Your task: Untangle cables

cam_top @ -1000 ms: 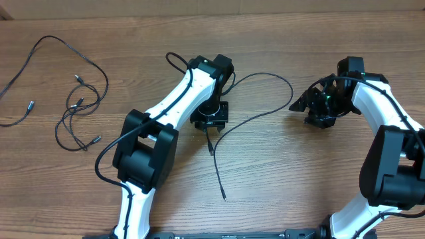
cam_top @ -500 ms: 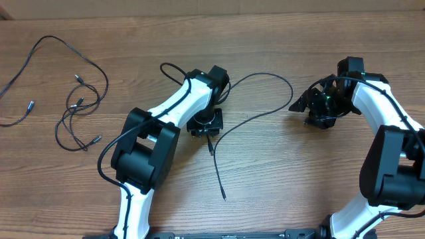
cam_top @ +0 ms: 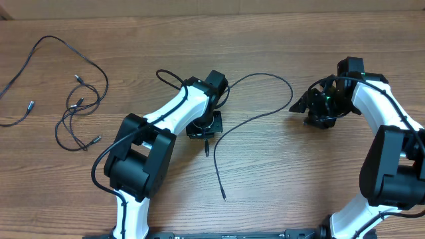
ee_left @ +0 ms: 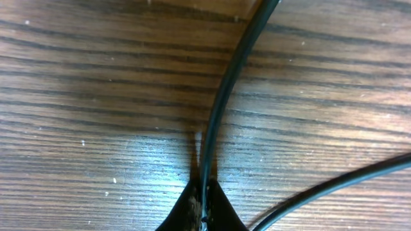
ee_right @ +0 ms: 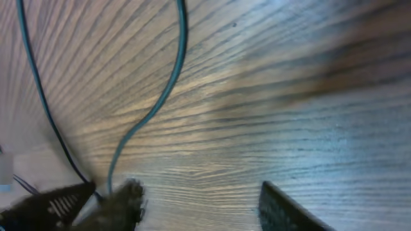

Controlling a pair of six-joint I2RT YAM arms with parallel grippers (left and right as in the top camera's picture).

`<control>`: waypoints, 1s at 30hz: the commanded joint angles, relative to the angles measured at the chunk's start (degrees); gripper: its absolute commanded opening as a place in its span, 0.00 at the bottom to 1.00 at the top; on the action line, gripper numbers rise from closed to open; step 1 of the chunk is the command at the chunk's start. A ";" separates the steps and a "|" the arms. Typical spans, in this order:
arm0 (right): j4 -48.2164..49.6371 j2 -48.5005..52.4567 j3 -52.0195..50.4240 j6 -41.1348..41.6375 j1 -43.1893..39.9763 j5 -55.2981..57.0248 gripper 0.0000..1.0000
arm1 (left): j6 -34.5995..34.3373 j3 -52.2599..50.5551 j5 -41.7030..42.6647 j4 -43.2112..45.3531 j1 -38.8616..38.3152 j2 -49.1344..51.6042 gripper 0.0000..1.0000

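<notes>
Even bright overhead; blurry, glare-patched wrist views.

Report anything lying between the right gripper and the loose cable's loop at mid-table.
Nothing visible does. Only bare table lies between the right gripper, jaws open, and the nearest bend of the loose cable.
</notes>
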 commanded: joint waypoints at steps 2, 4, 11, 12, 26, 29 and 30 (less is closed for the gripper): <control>0.00 -2.99 1.90 -1.07 -0.04 -0.24 0.45 | 5.92 7.15 1.05 -3.13 1.84 -1.16 0.04; -0.72 -4.94 3.48 -4.46 -0.02 -3.32 0.47 | 9.81 12.41 1.07 -5.20 2.69 -4.46 0.04; -4.85 -11.82 11.50 -8.33 1.22 -9.16 0.58 | 13.99 28.28 4.52 -5.90 3.13 -14.71 0.04; -5.11 -12.46 12.66 -8.37 1.64 -9.16 0.59 | 14.71 29.99 6.05 -5.88 3.13 -16.00 0.04; 0.09 -13.99 19.15 -32.35 9.77 -14.25 0.76 | 18.16 50.01 20.28 -12.72 7.50 -25.62 0.04; 1.81 -13.99 19.15 -36.98 13.07 -15.74 0.75 | 18.14 51.69 28.35 -13.92 9.90 -25.97 0.04; 2.82 -13.99 19.15 -37.44 14.19 -15.56 0.75 | 18.14 51.82 31.54 -14.21 10.84 -25.97 0.04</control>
